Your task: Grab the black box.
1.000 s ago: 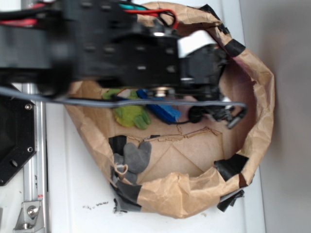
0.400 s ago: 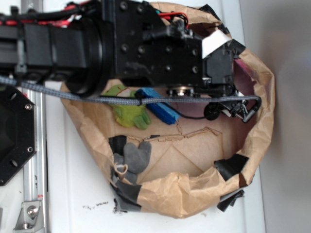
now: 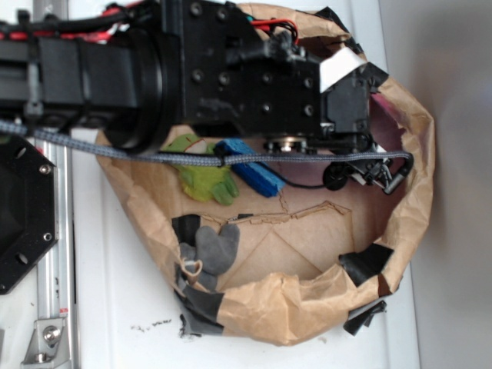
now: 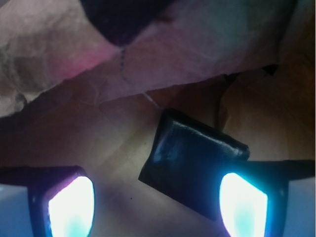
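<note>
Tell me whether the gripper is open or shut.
Open: in the wrist view the gripper shows two fingers wide apart, the black box lying between them, ungrasped.

Exterior view looks straight down over the arm (image 3: pixel 192 77) and bag (image 3: pixel 307 300); wrist view peers close past the fingers (image 4: pixel 69 207) at the bag floor, shared by both

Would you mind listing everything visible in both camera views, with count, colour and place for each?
black box: one, glossy black, on the bag floor between the fingers, nearer one pad, seen by the wrist camera only
paper bag: one, brown, rolled-down rim, on the white table
tape strips: several, black, on the bag rim
green toy: one, green, inside the bag, partly under the arm
blue sponge: one, blue, beside the green toy
grey cloth piece: one, grey, at the bag's inner wall
hexagonal plate: one, black, at the left edge
gripper: one, black with glowing pads, jaws apart inside the bag
</note>
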You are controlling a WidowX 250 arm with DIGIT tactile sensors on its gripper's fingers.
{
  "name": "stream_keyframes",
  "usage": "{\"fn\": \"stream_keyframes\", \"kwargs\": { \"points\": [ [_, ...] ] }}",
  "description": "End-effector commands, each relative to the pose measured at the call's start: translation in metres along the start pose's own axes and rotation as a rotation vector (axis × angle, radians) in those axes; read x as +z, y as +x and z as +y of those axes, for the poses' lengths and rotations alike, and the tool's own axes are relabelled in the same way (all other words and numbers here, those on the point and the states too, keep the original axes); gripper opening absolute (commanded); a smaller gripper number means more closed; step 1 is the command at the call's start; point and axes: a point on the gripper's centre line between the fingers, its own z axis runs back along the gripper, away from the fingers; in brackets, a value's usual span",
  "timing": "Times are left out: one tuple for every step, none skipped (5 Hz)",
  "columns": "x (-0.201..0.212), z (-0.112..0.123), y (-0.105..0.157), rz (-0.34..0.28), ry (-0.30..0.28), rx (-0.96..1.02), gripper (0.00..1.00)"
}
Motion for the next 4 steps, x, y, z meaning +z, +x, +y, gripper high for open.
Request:
{"fn": "stream_keyframes", "kwargs": {
  "points": [
    [0.019,-0.008,0.004,-0.037,-0.042,0.071,1.00],
    [0.005,0.003,0.008,0.050,-0.027,0.186,1.00],
    [-0.001,0.005,-0.007,0.072,-0.009,0.180,1.00],
    [-0.004,0.007,-0.014,0.055,0.002,0.164,1.00]
  ]
}}
